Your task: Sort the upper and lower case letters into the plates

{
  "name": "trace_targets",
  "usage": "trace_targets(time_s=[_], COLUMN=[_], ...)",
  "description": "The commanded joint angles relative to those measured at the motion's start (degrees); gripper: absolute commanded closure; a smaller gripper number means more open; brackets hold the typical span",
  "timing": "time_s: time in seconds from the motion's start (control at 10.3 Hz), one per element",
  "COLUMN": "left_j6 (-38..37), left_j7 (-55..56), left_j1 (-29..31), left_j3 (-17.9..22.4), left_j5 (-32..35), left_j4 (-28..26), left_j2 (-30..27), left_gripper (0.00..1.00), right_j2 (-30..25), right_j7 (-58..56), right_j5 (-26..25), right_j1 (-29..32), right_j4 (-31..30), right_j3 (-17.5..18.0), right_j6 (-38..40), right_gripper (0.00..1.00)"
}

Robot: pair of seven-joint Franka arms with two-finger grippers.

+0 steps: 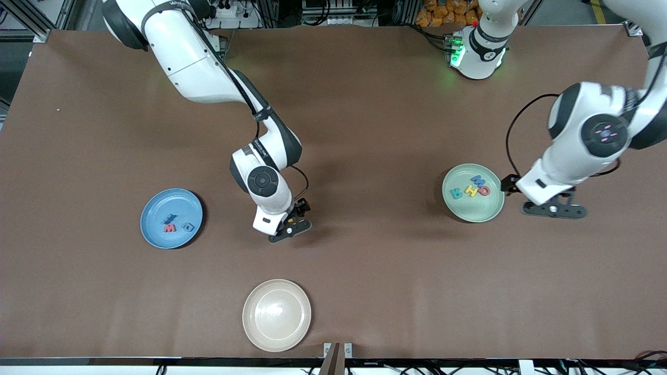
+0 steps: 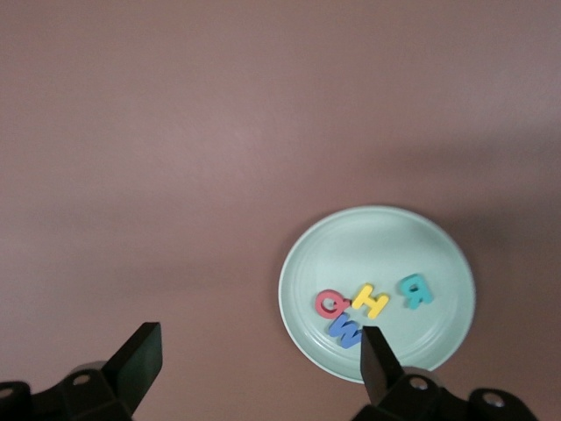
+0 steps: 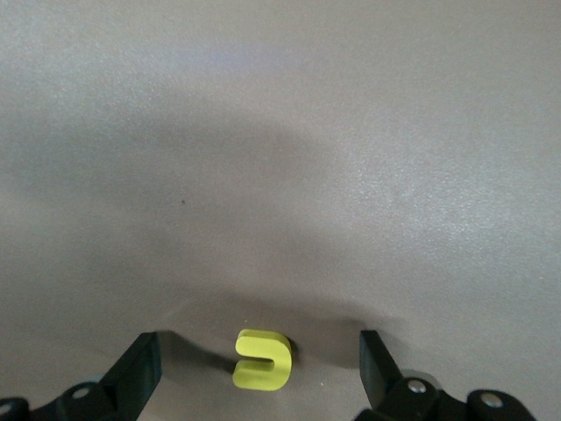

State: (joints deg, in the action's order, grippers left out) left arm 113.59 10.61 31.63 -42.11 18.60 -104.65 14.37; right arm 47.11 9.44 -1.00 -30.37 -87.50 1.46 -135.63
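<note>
Right gripper [image 3: 254, 368], jaws spread, straddles yellow letter [image 3: 261, 359] on table: light, stiff, thin — pinch flat sides; left gripper [image 2: 259, 364], spread, moves beside green plate [image 2: 377, 294].

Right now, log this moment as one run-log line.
left gripper: open, beside pale green plate holding four letters | right gripper: open, over yellow letter on table | blue plate: three letters

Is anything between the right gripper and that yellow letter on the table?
Nothing visible. The right gripper is open over the bare table, and the yellow letter lies flat between its fingers with no other object around it.
</note>
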Motion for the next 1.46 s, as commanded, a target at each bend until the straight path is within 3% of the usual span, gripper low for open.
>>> trace_targets(time_s=[0.0,0.29,0.49,0.58,0.68,0.78,0.97,1.17,1.36], left_j6=[-3.02,-10.11,-16.71,-17.34,-17.35,-17.26,-17.53,-19.02,-19.55], left_j7=[-0.86,-0.51,-0.51,-0.42,-0.77,-1.21,-1.12,-1.38,-1.47], left_j1=[0.37,-0.34,0.18,0.36,0.97,1.59,-0.15,-13.36,-22.97], left_j3=[-0.08,-0.17,-0.34,-0.08,0.18,0.18,2.01,15.66,25.54], left_j5=[-5.48,-6.03,-6.72,-9.34,-10.67,-10.86,-11.39,-11.65,-14.45], left_j4=[8.55,17.70,20.36,20.36,20.45,22.19,22.04,21.60,21.42], left_j2=[1.70,2.33,1.72,1.45,1.19,1.62,0.40,-2.05,-3.90], left_gripper=[0.00,0.00,0.00,0.00,0.00,0.00,0.00,0.00,0.00], right_j2=[0.43,0.43,0.35,0.35,0.17,-0.18,-0.71,-1.23,-2.20], right_j7=[1.46,1.55,1.55,1.55,1.72,2.94,3.30,3.39,3.39], right_j5=[-0.67,-0.58,-0.58,-0.58,-0.41,-0.41,-0.41,-0.41,-0.32], right_j1=[-0.31,0.04,0.04,0.04,0.13,0.13,0.04,0.13,0.57], right_j4=[0.84,0.40,0.40,0.40,0.31,0.31,0.31,0.31,0.48], right_j3=[-0.67,-0.67,-0.58,-0.58,-0.58,-0.58,-0.58,-0.58,-0.58], right_j6=[0.46,0.81,0.81,0.90,1.51,3.60,5.02,5.03,4.94], right_gripper=[0.00,0.00,0.00,0.10,0.85,1.00,1.00,1.00,1.00])
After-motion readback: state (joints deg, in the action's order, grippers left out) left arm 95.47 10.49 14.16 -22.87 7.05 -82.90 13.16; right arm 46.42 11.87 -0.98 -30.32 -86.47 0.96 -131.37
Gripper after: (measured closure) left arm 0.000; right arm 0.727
